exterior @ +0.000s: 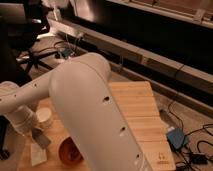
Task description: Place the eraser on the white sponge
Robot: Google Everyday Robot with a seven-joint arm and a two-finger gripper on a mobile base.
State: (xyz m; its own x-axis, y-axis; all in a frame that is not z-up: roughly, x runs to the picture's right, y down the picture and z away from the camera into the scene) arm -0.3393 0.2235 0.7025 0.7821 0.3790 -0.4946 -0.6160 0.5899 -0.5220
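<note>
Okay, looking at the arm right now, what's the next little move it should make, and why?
Probably ease the gripper down and slightly left. The eraser hangs tilted at its tip, just up and right of the white sponge, which lies flat on the table beside the dark red bowl.

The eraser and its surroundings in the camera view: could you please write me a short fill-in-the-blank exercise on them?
1. The grey eraser is held by the ____.
2. The eraser hangs just above the flat white ____, left of the dark red bowl.
3. The round white cup stands on the ____ table.
4. The gripper sits at the ____ side of the view.

Missing words: gripper; sponge; wooden; left
</note>
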